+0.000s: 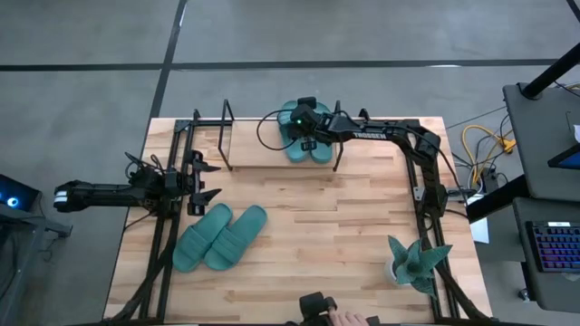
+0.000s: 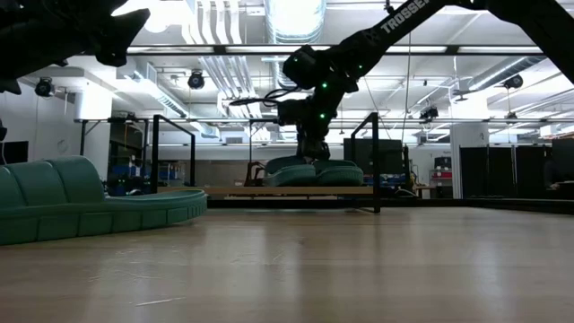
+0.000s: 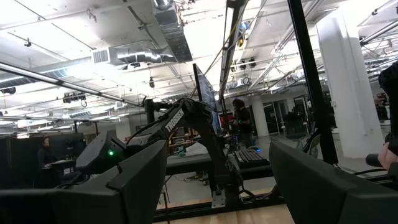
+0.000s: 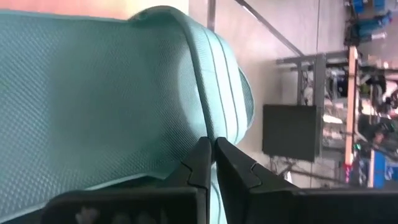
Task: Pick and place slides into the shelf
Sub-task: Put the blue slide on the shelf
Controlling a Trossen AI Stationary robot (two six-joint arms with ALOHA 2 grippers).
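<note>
Slides [image 4: 93,93] – matt, finely textured rubber (shelf [image 1: 263,145] board wooden).

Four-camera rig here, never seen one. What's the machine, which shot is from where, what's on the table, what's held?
It is two dark robot arms at a wooden table. One picture looks straight down, one looks level across the tabletop, and one comes from each wrist. A black-rod shelf stands at the far edge with two teal slides on it. Two more slides lie on the table, a spiky teal ornament near one corner. The right gripper is over the shelf, fingers shut on a slide's edge. The left gripper waits open, holding nothing.
</note>
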